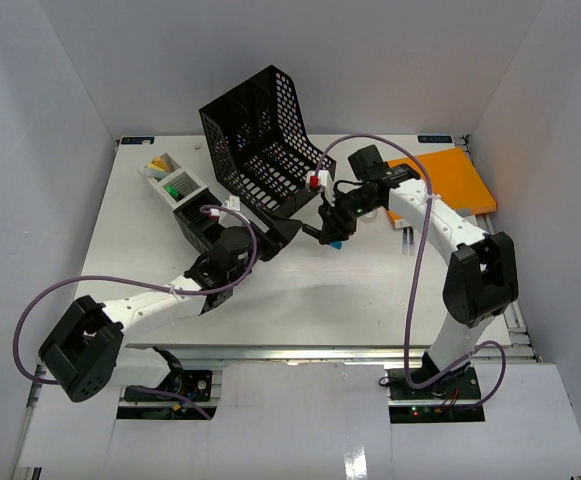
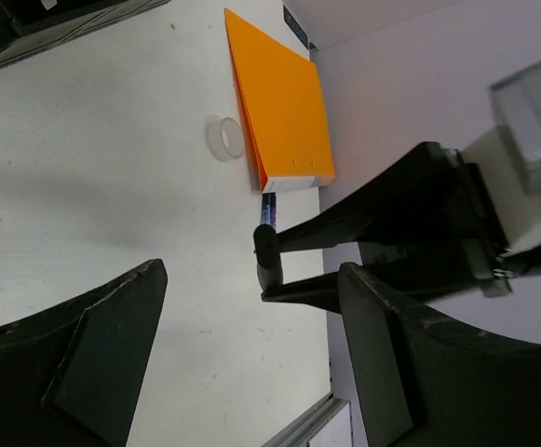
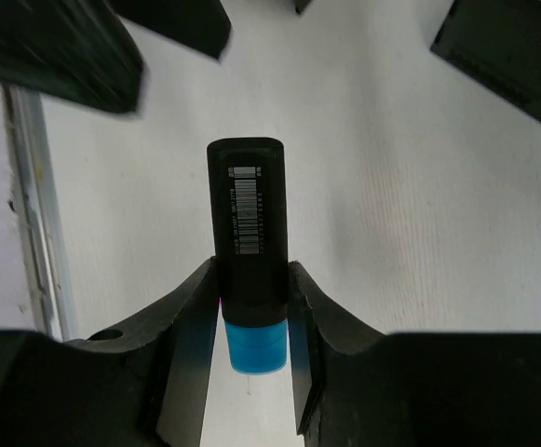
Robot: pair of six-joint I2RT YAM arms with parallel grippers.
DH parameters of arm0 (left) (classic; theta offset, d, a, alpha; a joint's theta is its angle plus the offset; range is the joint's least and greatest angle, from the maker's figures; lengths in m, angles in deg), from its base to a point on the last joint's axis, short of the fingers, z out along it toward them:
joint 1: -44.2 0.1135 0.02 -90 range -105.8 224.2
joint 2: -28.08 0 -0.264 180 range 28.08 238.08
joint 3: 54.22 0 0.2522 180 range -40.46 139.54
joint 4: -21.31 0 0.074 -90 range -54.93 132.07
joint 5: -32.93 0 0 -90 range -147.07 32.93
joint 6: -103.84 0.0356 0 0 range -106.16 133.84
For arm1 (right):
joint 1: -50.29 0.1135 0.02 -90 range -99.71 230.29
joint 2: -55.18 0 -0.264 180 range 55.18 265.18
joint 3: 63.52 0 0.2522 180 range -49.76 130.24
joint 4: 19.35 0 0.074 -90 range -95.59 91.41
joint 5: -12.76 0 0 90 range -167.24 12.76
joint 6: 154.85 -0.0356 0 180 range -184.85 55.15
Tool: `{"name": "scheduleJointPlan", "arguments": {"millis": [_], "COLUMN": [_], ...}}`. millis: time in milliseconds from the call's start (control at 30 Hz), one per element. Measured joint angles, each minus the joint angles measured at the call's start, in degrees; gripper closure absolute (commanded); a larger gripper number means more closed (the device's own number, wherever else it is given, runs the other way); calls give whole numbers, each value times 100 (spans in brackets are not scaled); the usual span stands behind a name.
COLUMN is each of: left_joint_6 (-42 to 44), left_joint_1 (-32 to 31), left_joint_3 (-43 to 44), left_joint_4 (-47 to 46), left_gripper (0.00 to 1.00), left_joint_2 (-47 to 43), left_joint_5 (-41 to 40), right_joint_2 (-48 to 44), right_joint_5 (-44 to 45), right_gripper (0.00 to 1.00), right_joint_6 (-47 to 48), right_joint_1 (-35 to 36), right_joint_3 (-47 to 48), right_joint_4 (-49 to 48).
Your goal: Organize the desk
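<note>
With my right end effector (image 3: 251, 317) clamped on the blue-capped marker (image 3: 248, 214) and my left end effector (image 2: 251, 358) apart, the marker probably belonged next in the upper-left organiser (image 1: 182, 200).

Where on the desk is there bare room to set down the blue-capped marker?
Freest: the near-centre stretch of the desk, bordered by the front rail, the left arm and the right arm. Also a strip left of the organizer. Crowded: the back row, where organizer, black mesh tray, tape roll and orange folder sit close.
</note>
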State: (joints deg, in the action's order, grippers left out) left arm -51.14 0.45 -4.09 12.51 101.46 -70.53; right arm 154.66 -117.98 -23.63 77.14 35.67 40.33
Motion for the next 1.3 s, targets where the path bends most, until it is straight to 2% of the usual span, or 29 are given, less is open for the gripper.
{"name": "scheduleJointPlan", "arguments": {"millis": [100, 300, 433, 467, 533, 633, 667, 733, 900, 1000, 1167, 1300], "left_joint_6": [-56, -106, -125, -107, -99, -41, -17, 109, 748, 1411, 2602, 3383], "left_joint_1": [0, 0, 0, 0, 0, 0, 2, 0, 104, 765, 2820, 3863], "left_joint_3": [3, 60, 64, 64, 60, 60, 60, 60, 276, 695, 1597, 2323], "left_joint_4": [6, 29, 135, 171, 250, 371, 410, 521, 1213, 1871, 2696, 2863], "left_gripper": [21, 40, 66, 68, 80, 91, 95, 99, 100, 100, 100, 100], "left_joint_2": [60, 76, 6, -34, -137, -266, -309, -419, -777, -980, -1058, -651], "left_joint_5": [-75, -154, -228, -245, -287, -365, -385, -410, -499, -336, -116, 54], "right_joint_2": [-135, -170, -165, -163, -161, -161, -161, -161, -189, -430, -1176, -1508], "right_joint_5": [72, 333, 417, 425, 412, 374, 351, 316, 381, 453, 331, 149], "right_gripper": [92, 90, 89, 88, 84, 68, 53, 32, 17, 15, 15, 15], "right_joint_6": [-603, -1368, -1649, -1705, -1784, -1837, -1832, -1804, -1557, -1335, -922, -691], "right_joint_1": [235, 676, 920, 964, 993, 1005, 1015, 1035, 1018, 946, 735, 514], "right_joint_3": [-15, -15, -15, -15, -6, 31, 37, 42, 38, -135, -613, -975], "right_joint_4": [-413, -901, -1034, -1046, -1070, -1116, -1124, -1130, -1087, -1120, -1113, -1174]}}
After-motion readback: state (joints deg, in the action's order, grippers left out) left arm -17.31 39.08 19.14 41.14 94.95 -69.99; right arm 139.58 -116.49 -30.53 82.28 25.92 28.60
